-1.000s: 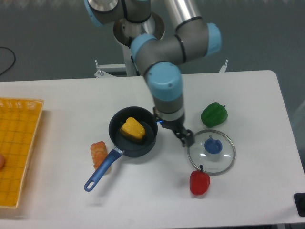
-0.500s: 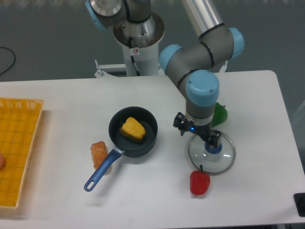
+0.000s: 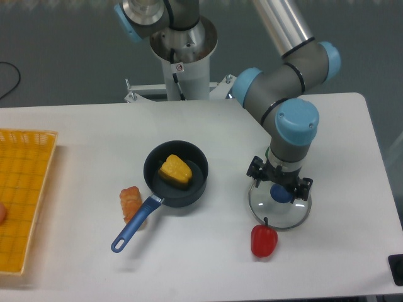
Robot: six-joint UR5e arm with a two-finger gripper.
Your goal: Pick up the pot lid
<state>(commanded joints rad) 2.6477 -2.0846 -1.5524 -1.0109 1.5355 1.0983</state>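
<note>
My gripper (image 3: 279, 178) is open over the pot lid, one finger at the upper left of the knob and the other to its right. The lid (image 3: 274, 216) is a round, clear disc lying on the table, with a blue knob (image 3: 281, 194) at its middle. Nothing is held between the fingers. The gripper and its fingers cover the lid's back part. How high the fingertips are above the glass, I cannot tell.
A red pepper (image 3: 264, 241) lies just in front of the lid, and a green pepper (image 3: 268, 153) is mostly hidden behind my gripper. Leftward are a black pan (image 3: 189, 197) holding something yellow, a brown item (image 3: 131, 202) and a yellow crate (image 3: 24, 207).
From left of the lid, my gripper has travelled right and slightly toward the camera, over the knob. It has stayed open, and the objects have not moved.
</note>
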